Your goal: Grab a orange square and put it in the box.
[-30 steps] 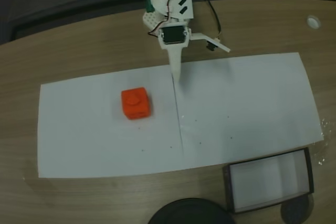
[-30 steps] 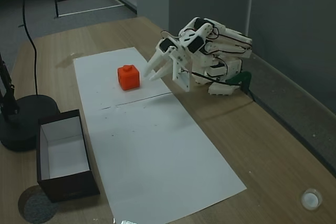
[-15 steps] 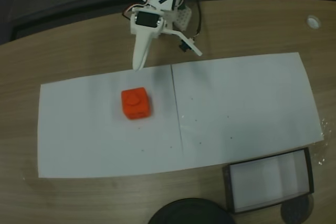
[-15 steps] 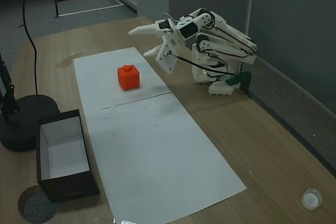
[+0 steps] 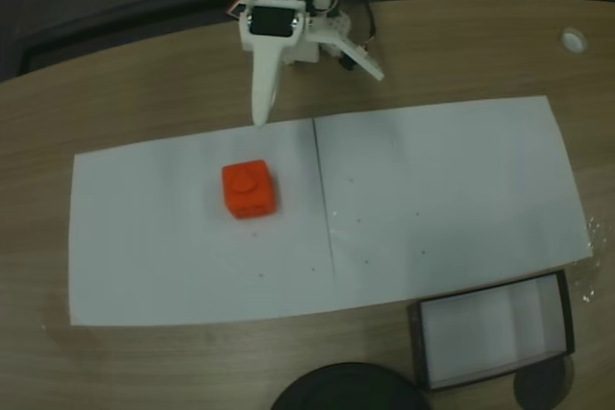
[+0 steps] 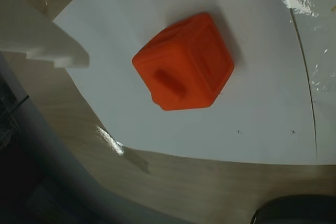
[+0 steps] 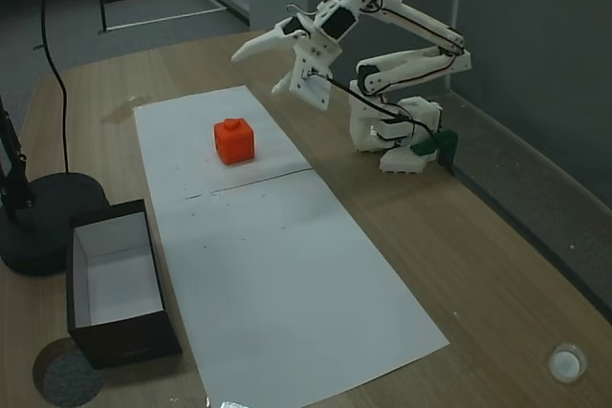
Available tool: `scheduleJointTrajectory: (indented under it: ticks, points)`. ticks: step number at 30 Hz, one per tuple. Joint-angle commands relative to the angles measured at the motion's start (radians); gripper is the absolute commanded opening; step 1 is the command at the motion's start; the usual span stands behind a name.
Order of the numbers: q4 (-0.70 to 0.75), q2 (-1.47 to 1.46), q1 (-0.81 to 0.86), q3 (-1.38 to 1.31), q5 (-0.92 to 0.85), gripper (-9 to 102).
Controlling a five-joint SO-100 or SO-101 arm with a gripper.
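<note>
The orange square (image 5: 250, 189) sits flat on the white paper sheet (image 5: 442, 199), stud up, on the half of the sheet left of the pencil line in the top-down fixed view. It has not moved over the last second. The wrist view looks down on the orange square (image 6: 184, 61) from above and behind, with one white fingertip (image 6: 47, 40) poking in at the left edge, well clear of it.

What has changed is the arm. A second ago its claw was low, beside the pencil line, to the right of the orange square in the top-down fixed view. Now the gripper (image 5: 317, 88) is raised and swung round, so that its long finger points down at the paper edge just behind the orange square. In the side fixed view the gripper (image 7: 256, 69) hangs high above the orange square (image 7: 234, 140) and behind it, jaws spread wide with nothing between them.

So the arm looks lined up for a reach, and my guess is the approach is only starting: it must come forward and down to straddle the orange square.

The box (image 5: 562, 319) lies far from the orange square, beyond the opposite corner of the sheet. In the side fixed view the box (image 7: 120, 341) shows a bare white floor.
</note>
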Motion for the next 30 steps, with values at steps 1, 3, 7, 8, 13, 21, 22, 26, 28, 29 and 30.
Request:
scheduleJointTrajectory:
  ticks: [1,3,7,8,13,21,22,26,28,29,30]
  points:
    - [0.048,-0.27,0.002,-0.235,0.009,36]
    - [0.078,-0.4,0.005,-0.314,0.009,36]
    - [0.138,-0.601,0.006,-0.43,0.011,40]
    - [0.144,-0.646,0.006,-0.449,0.011,41]
    - [0.133,-0.833,0.051,-0.511,0.028,44]
    - [0.089,-1.097,0.1,-0.595,0.021,44]
    - [0.075,-1.12,0.101,-0.595,0.021,44]
    - [0.026,-1.206,0.104,-0.594,0.021,44]
    - [0.014,-1.239,0.104,-0.594,0.021,44]
    - [0.009,-1.253,0.103,-0.595,0.021,44]
    - [0.003,-1.262,0.101,-0.595,0.021,44]
